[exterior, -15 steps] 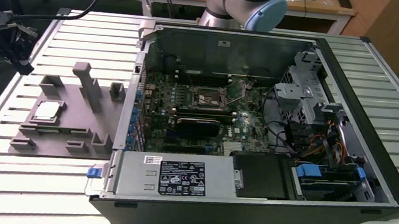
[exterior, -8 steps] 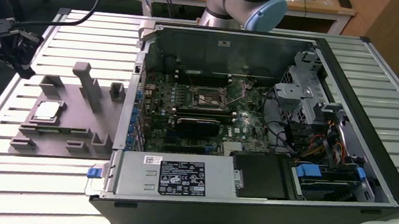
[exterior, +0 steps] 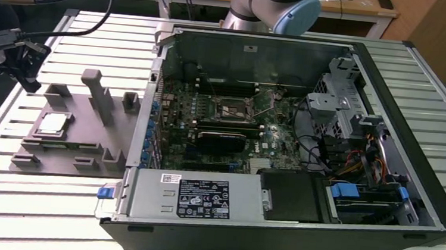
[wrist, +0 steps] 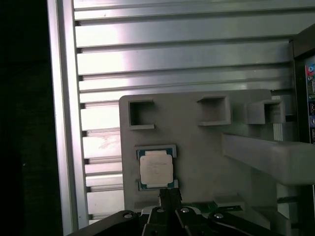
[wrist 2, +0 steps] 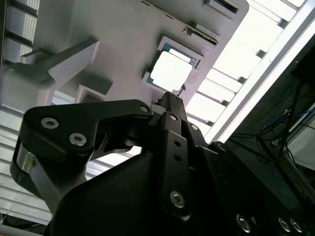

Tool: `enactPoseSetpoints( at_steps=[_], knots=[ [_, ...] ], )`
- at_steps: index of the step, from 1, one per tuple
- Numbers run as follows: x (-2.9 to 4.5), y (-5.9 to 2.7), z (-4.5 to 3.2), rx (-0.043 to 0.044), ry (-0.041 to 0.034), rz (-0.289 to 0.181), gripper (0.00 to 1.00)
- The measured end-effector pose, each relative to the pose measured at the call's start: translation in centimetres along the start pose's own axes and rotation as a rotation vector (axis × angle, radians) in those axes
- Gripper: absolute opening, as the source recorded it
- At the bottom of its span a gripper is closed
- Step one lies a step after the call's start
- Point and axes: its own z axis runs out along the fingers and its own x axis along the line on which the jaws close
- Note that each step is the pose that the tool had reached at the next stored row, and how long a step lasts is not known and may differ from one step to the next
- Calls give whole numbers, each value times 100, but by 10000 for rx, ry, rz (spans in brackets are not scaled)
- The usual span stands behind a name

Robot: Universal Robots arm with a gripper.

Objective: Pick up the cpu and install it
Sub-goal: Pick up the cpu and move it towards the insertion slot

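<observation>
The cpu lies flat in a square recess of the grey plastic fixture, at the exterior view's left, silvery top up. It also appears as a pale square with a greenish rim in both wrist views. My gripper hangs above the fixture's far left corner, apart from the cpu. In the first wrist view its black fingertips sit pressed together just short of the chip's edge, shut with nothing between them. The motherboard socket lies inside the open computer case.
The open black computer case takes the middle and right of the slatted metal table. A tall grey post rises from the fixture some way to the right of the cpu. Cables trail from the arm's wrist at far left.
</observation>
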Motion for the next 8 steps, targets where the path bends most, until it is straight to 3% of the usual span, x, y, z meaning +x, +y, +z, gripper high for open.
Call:
enactPoseSetpoints(
  at_steps=[8],
  knots=[
    [11,-3,118,1,0,0,11]
  ],
)
